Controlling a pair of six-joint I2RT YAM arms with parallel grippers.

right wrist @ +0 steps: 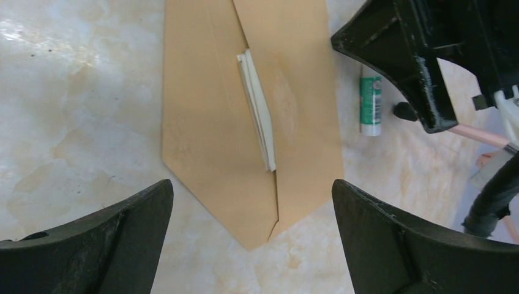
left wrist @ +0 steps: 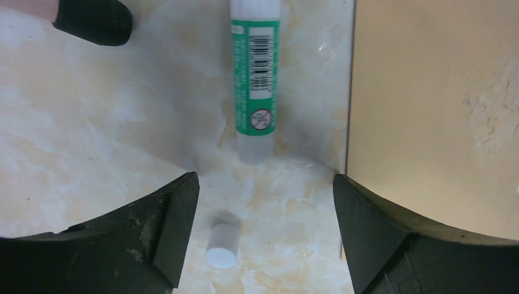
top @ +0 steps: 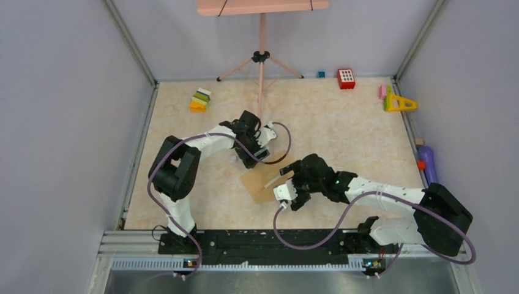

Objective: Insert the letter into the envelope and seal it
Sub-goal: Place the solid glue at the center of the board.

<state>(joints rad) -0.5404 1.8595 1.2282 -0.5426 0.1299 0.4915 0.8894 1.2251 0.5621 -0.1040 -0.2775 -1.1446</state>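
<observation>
The brown envelope (right wrist: 208,128) lies flat on the marble table, its pointed end toward my right gripper (right wrist: 253,236). The letter (right wrist: 257,116), a folded pale sheet, shows as a narrow strip along the seam down the envelope's middle. My right gripper hovers over the pointed end, open and empty. My left gripper (left wrist: 266,229) is open over bare table just left of the envelope's edge (left wrist: 428,110). A small white cap (left wrist: 221,245) lies between its fingers, touching neither. From above, both grippers flank the envelope (top: 260,185), left gripper (top: 262,156) behind it, right gripper (top: 286,182) at its right.
A green-and-white glue stick (left wrist: 255,79) lies uncapped just ahead of the left fingers, also beside the envelope in the right wrist view (right wrist: 370,101). A pink tripod (top: 261,61) stands at the back. Toy blocks (top: 200,100), a red block (top: 346,78) and a yellow triangle (top: 399,103) sit along the far edge.
</observation>
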